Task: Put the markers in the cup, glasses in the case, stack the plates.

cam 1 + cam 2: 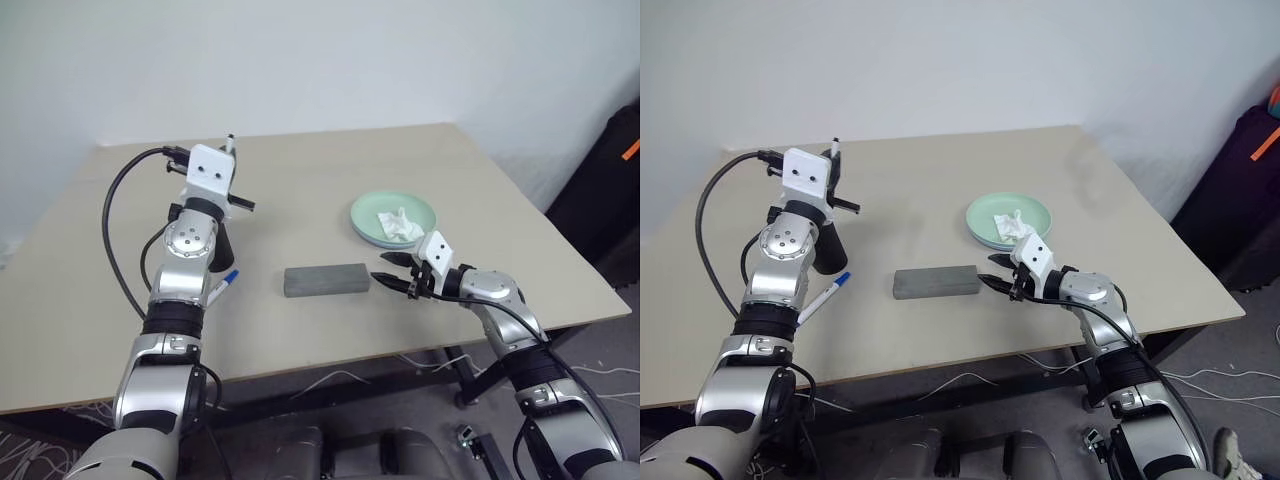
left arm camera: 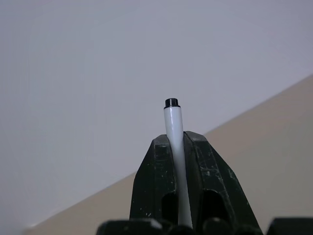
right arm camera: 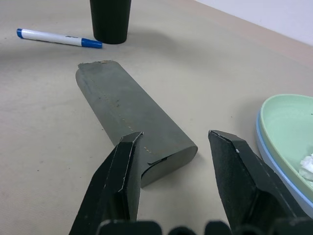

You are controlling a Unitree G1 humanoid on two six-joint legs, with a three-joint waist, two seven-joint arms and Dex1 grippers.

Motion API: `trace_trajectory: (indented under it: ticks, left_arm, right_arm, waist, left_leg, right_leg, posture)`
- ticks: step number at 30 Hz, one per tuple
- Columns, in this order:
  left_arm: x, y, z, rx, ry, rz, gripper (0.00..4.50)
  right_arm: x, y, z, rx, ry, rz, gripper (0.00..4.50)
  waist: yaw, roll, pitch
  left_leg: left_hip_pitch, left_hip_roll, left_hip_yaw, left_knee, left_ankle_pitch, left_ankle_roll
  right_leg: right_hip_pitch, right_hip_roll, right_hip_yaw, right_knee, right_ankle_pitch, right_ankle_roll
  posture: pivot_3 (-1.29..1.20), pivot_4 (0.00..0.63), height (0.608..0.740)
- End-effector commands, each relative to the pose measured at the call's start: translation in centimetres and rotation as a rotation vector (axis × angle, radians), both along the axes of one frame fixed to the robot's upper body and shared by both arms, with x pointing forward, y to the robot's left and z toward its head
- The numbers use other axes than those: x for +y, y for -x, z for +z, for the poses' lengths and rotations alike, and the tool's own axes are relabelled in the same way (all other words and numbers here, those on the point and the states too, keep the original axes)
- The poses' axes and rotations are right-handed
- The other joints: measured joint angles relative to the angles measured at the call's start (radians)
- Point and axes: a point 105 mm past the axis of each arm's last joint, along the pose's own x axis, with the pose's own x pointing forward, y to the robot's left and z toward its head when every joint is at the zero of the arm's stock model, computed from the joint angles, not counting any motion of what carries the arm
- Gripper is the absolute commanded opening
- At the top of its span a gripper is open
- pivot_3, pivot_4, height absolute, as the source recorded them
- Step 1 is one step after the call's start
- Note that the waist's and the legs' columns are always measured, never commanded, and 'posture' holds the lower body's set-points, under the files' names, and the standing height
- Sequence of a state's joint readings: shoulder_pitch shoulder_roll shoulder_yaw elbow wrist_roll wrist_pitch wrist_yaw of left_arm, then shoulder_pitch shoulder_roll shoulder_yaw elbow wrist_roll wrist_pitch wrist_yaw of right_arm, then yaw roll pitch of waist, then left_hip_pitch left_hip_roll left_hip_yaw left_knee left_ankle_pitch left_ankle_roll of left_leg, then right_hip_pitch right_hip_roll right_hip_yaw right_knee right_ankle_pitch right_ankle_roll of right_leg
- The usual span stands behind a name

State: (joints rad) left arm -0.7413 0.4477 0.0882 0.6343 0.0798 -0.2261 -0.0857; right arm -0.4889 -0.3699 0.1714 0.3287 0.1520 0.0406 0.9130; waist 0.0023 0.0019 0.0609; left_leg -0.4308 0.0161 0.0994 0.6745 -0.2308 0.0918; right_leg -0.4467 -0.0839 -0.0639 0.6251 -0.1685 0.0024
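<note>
The left gripper point(image 2: 178, 147) is raised above the left part of the table point(image 1: 300, 170), its two black fingers point(image 2: 154, 186) closed tight on a marker point(image 2: 174, 147); the left wrist view shows the white barrel clamped between them with a small black end standing clear of the tips, against the wall and a slice of tabletop. From the head views this held marker appears merely as a short stub above the white wrist housing. A second marker point(image 1: 824, 296), white with a blue end, lies flat on the table beside the left forearm; the right wrist view shows it next to the black cup point(image 3: 110, 19), which stands upright. In the head views the cup is mostly hidden behind the left arm. The case point(image 1: 326, 280) lies closed, lengthwise across the middle of the table. The right gripper point(image 3: 176, 142) is low, just off the case's near end, jaws spread wide and holding nothing; the right wrist view shows the case end lying between the finger lines, contact not determinable. The plates point(image 1: 370, 210) sit stacked to the right, mint green upon light blue, with a crumpled white tissue point(image 1: 400, 225) on top.
</note>
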Motion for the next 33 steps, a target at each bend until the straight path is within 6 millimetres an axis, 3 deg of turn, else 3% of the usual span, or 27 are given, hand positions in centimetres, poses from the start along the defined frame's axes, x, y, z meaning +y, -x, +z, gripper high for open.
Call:
trace_trajectory:
  ticks: [1,10,11,17,23,29,33]
  left_arm:
    - [1.8,0.3,2.5,-0.119,-0.02,0.099,0.04]
    - [2.8,0.7,1.0,-0.11,-0.001,0.17,0.04]
    - [2.8,0.7,1.0,-0.11,0.005,0.169,0.59]
    - [2.2,1.1,0.9,-0.12,0.005,0.154,2.56]
    - [1.0,1.7,1.4,-0.109,0.069,0.081,2.56]
    - [-1.9,2.3,2.1,0.014,0.147,-0.209,2.56]
    - [-3.8,4.0,1.3,0.194,0.115,-0.446,2.56]
  right_arm:
    - [-0.4,-0.1,1.4,-0.062,-0.013,-0.011,2.3]
    - [-0.3,0.0,1.4,-0.058,-0.011,-0.006,2.3]
    - [-0.2,0.0,1.4,-0.058,-0.01,-0.005,2.3]
    - [-0.1,-0.1,1.4,-0.057,-0.009,0.003,2.3]
    - [0.0,-0.1,1.4,-0.053,-0.007,0.011,2.3]
    - [0.4,-0.2,1.4,-0.051,-0.009,0.02,2.3]
    - [0.5,-0.3,1.4,-0.05,-0.009,0.025,2.3]
  waist:
    - [0.0,0.0,0.0]
    - [0.002,-0.001,0.0]
    - [0.002,-0.001,0.0]
    - [0.002,-0.001,0.0]
    - [0.002,-0.001,0.0]
    - [-0.003,-0.001,0.0]
    - [-0.006,0.0,0.0]
  left_leg:
    - [0.0,0.0,0.0,0.0,0.0,0.0]
    - [0.0,-0.001,0.001,0.0,0.001,0.001]
    - [0.0,0.0,0.001,0.0,0.001,0.001]
    - [0.0,0.0,0.0,0.0,0.001,0.001]
    - [0.0,0.0,0.001,0.0,0.001,0.001]
    - [0.0,0.0,0.001,0.0,0.001,0.001]
    - [0.0,0.001,0.002,0.001,0.001,0.001]
  right_leg:
    - [0.0,0.0,0.0,-0.001,0.0,0.0]
    - [0.002,-0.001,-0.002,-0.001,0.001,0.003]
    - [0.002,-0.001,-0.002,-0.001,0.001,0.003]
    - [0.002,-0.001,-0.003,-0.001,0.001,0.002]
    - [0.002,-0.001,-0.003,-0.001,0.001,0.002]
    - [0.002,-0.001,-0.003,-0.001,0.001,0.002]
    - [0.002,0.0,-0.002,-0.001,0.001,0.003]
  posture:
    - [0.0,0.0,0.74]
    - [0.0,0.0,0.74]
    - [0.0,0.0,0.74]
    - [0.0,0.0,0.74]
    - [0.0,0.0,0.74]
    - [0.0,0.0,0.74]
    - [0.0,0.0,0.74]
